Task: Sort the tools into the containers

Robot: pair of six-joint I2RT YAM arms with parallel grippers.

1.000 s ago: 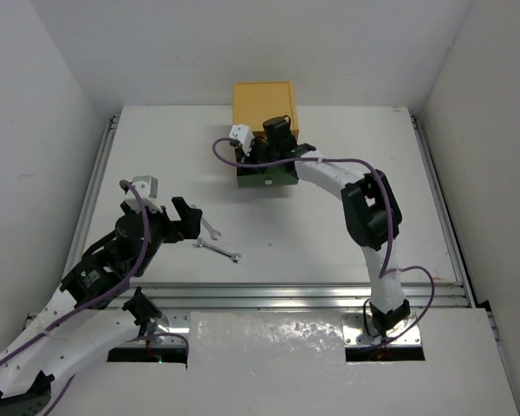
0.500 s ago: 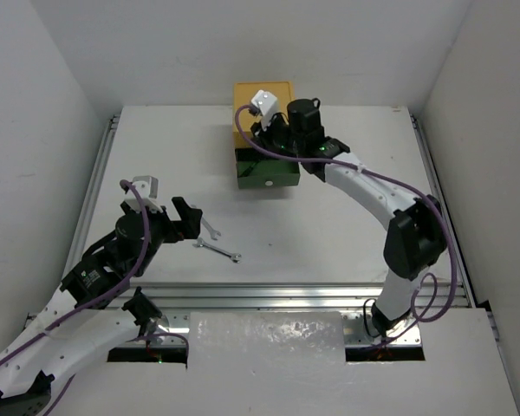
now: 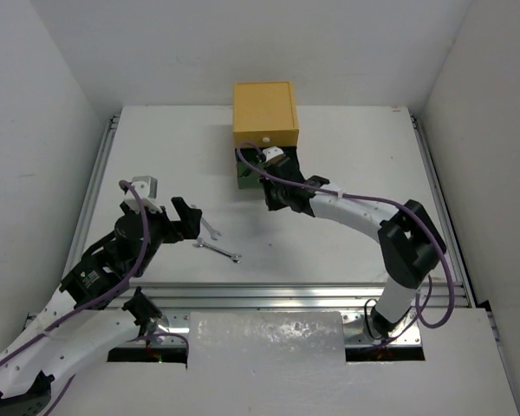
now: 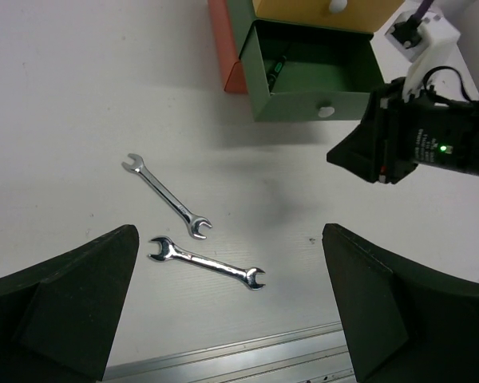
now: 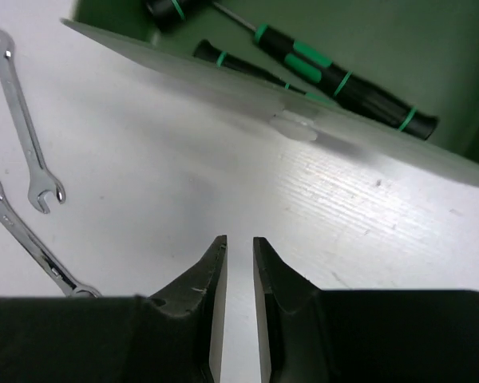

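Right gripper (image 5: 239, 263) empty, green drawer (image 5: 247, 96) just ahead

White table (image 3: 355, 173) — two wrenches (image 4: 180, 231), drawer chest (image 3: 264, 117).

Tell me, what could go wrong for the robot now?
The open green drawer sticks out just ahead of the right gripper; a push forward might knock its white round knob. The two flat silver wrenches lie close together, so the wide-open left gripper might nudge one while grabbing the other.
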